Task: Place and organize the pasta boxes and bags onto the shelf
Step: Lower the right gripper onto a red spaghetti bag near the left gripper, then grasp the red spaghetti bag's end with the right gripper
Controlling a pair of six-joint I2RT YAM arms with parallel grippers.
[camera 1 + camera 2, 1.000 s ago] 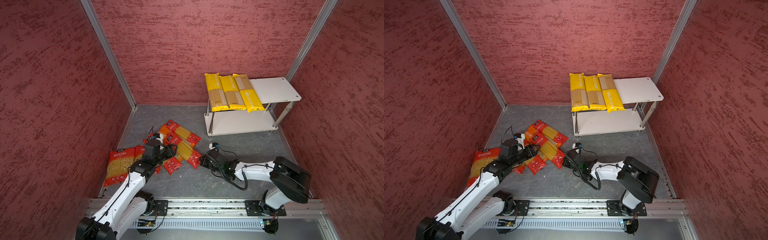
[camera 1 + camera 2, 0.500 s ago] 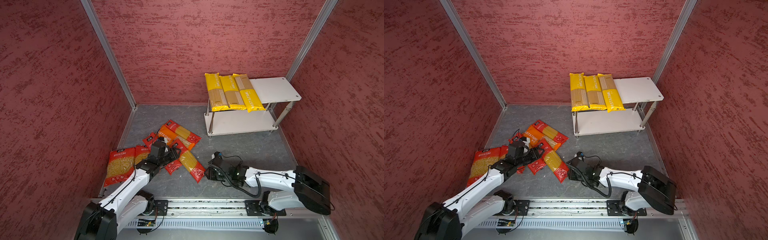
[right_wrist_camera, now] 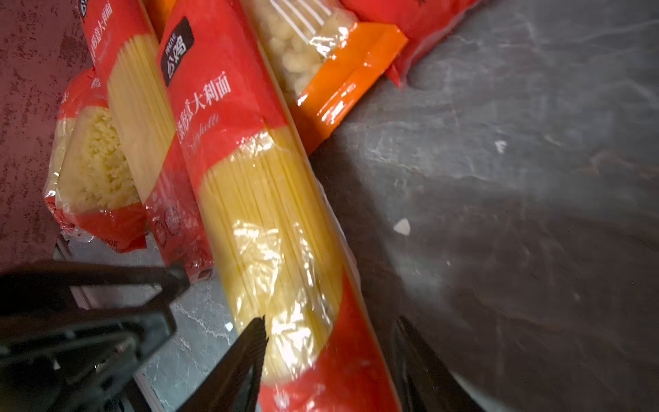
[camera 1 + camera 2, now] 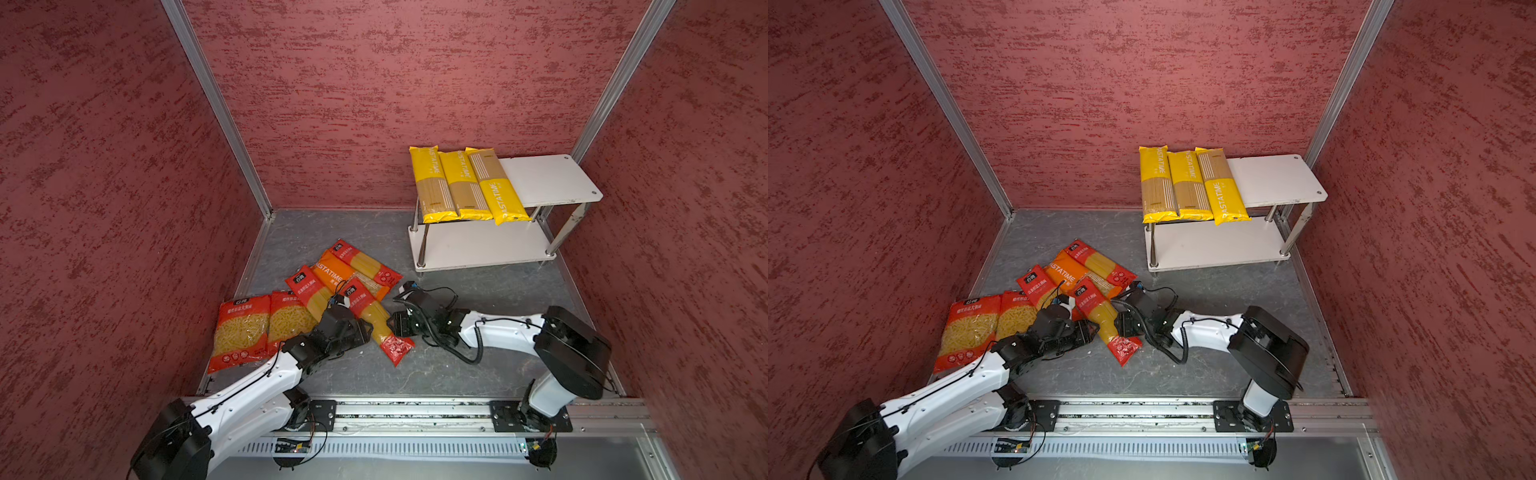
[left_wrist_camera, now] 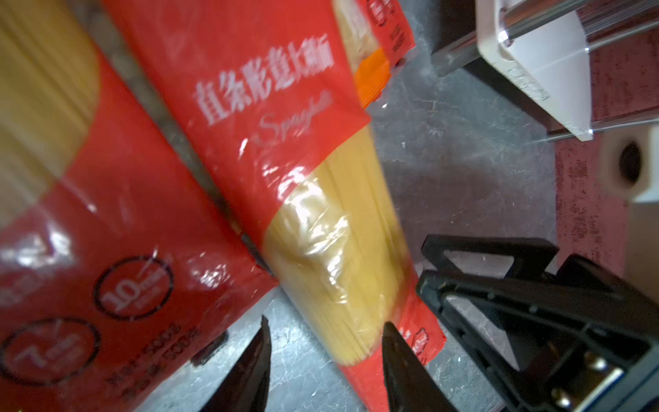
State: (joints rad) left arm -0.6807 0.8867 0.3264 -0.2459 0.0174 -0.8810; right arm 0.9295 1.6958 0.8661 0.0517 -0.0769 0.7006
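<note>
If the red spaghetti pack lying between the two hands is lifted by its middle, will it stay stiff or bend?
The red spaghetti pack probably stays fairly stiff: long straight strands fill it. Its film shows bright glare, so it may slip. Its flat printed end looks empty of pasta and would likely flop.

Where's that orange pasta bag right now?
In both top views the orange bag lies on the grey floor, left of the shelf, in the pile among the red spaghetti packs.
</note>
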